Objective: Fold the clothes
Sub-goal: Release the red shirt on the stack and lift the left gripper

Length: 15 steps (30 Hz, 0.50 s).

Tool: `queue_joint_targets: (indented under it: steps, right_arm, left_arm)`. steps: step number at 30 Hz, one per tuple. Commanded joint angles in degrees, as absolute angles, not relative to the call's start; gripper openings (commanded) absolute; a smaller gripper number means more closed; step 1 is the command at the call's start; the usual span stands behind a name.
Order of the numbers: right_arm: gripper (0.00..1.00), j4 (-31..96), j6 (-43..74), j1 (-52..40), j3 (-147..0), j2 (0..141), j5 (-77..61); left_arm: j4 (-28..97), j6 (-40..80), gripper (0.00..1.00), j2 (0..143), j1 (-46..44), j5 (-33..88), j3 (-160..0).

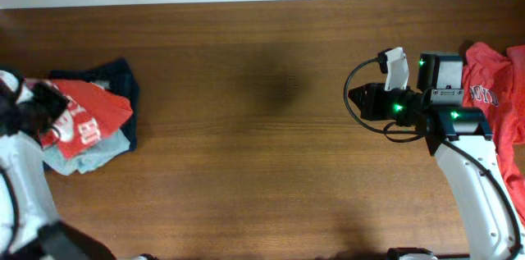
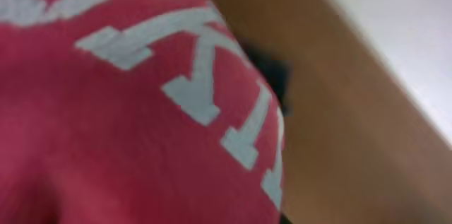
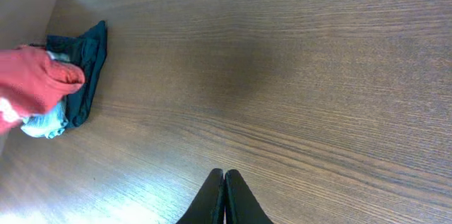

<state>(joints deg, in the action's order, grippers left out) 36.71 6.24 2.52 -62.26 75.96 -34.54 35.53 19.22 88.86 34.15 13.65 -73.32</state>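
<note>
One folded orange-red cotton T-shirt (image 1: pixel 90 116) lies stacked at my left gripper (image 1: pixel 33 111), which grips it; my right gripper (image 3: pixel 224 194), closed empty, should fetch another.

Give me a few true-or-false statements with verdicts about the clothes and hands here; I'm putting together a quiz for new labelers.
1. The right hand is shut and holds nothing. True.
2. The red shirt on the left lies directly on the wood. False: it lies over a pale grey garment and a navy garment.
3. A second red shirt lies at the right edge of the table. True.
4. The right hand is touching the left pile. False: it is over bare wood on the right side, well apart from the pile.
</note>
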Motion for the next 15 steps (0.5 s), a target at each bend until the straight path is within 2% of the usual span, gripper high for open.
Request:
queue_joint_targets:
  steps: [1,4,6,7,8,12,15]
  right_arm:
    - [0.07,36.7,6.4,2.2,-62.4,75.9,-34.3]
    - [0.07,36.7,6.4,2.2,-62.4,75.9,-34.3]
    - [0.07,36.7,6.4,2.2,-62.4,75.9,-34.3]
    - [0.07,36.7,6.4,2.2,-62.4,75.9,-34.3]
    - [0.07,36.7,6.4,2.2,-62.4,75.9,-34.3]
    - [0.08,36.7,6.4,2.2,-62.4,75.9,-34.3]
    - [0.08,36.7,6.4,2.2,-62.4,75.9,-34.3]
  left_arm:
    - [40.1,23.8,0.14,94.6,34.5,12.0,-74.0]
    - [42.0,23.2,0.34,95.0,34.7,9.8,-74.0]
    - [43.2,21.0,0.61,93.6,34.7,8.5,-74.1]
    - [44.4,19.9,0.63,92.6,34.7,8.1,-74.1]
    - [45.9,19.6,0.72,91.6,34.7,7.1,-74.1]
    - [50.0,18.0,0.84,85.9,34.7,-0.6,-74.1]
    - [50.3,17.6,0.87,82.8,34.7,-1.8,-74.1]
